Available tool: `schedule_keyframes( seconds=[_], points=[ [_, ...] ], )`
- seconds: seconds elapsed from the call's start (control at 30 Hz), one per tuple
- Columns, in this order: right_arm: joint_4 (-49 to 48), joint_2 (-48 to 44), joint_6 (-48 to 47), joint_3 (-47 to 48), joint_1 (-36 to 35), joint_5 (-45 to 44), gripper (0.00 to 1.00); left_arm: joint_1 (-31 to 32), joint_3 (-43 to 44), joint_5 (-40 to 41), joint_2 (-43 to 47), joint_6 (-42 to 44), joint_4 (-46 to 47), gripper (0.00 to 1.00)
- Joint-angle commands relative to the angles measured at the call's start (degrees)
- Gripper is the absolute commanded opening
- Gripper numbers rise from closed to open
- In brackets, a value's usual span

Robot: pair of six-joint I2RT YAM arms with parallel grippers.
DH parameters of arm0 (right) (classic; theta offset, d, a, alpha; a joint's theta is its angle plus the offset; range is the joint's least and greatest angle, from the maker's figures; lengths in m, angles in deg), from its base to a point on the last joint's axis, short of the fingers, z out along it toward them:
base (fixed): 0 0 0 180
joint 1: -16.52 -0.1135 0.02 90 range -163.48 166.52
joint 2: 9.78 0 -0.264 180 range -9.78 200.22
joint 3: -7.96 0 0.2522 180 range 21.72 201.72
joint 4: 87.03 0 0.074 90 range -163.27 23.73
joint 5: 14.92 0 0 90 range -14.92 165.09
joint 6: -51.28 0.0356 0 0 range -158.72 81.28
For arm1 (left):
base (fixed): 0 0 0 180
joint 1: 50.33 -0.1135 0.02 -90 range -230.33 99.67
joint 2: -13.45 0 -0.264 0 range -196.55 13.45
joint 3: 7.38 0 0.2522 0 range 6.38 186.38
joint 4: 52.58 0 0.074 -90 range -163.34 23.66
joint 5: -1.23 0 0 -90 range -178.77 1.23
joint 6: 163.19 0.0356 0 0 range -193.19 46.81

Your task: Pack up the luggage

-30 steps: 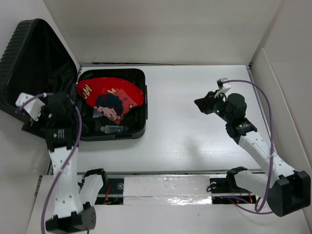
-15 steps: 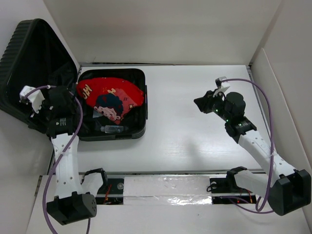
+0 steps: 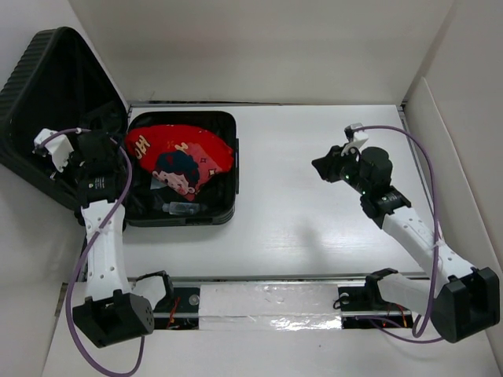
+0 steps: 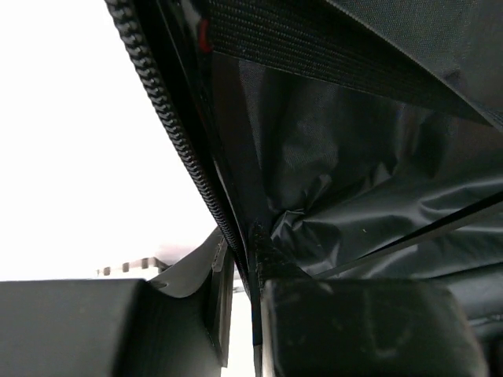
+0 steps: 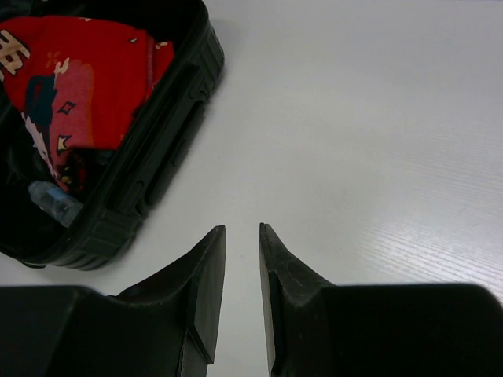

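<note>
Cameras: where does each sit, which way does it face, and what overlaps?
Top external: above and behind the bases, looking down on the table; shows the left arm, the right arm and the open luggage.
Left wrist: on the left arm, close against the luggage lid's zipper and lining; the left end effector at the bottom pinches the lid's edge.
Right wrist: on the right arm, facing across the table toward the luggage; the right end effector is slightly apart and empty.
Shared: top external and right wrist both show the red garment in the luggage.

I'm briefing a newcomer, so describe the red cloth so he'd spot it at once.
Find the open black luggage, far left. The red cloth lies in its flat half, printed with a cartoon figure. Nothing else inside is brightly coloured.
</note>
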Motion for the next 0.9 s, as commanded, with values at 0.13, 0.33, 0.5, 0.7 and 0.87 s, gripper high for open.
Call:
schedule_keyframes(
  seconds=[0.13,0.33,0.5,0.7,0.87],
  points=[
    [-1.81,3.84,-0.26,3.23,-0.48,-0.62,0.30,8.27,-1.30,-5.46,5.08,1.43,2.51,0.00],
    [-3.13,8.06,0.88,3.85,-2.41,-1.23,0.30,22.95,-8.51,-9.48,14.57,2.58,6.64,0.00],
    [-2.70,11.67,0.79,5.52,-4.62,-4.74,0.30,22.97,-12.99,-34.60,22.57,6.09,9.63,0.00],
    [-1.99,13.25,0.61,6.31,-5.23,-6.95,0.33,22.97,-23.01,-65.90,29.17,9.26,11.83,0.00],
    [-2.17,14.83,1.05,6.75,-5.76,-7.65,0.38,22.97,-22.23,-79.43,29.00,9.43,11.48,0.00]
  ],
)
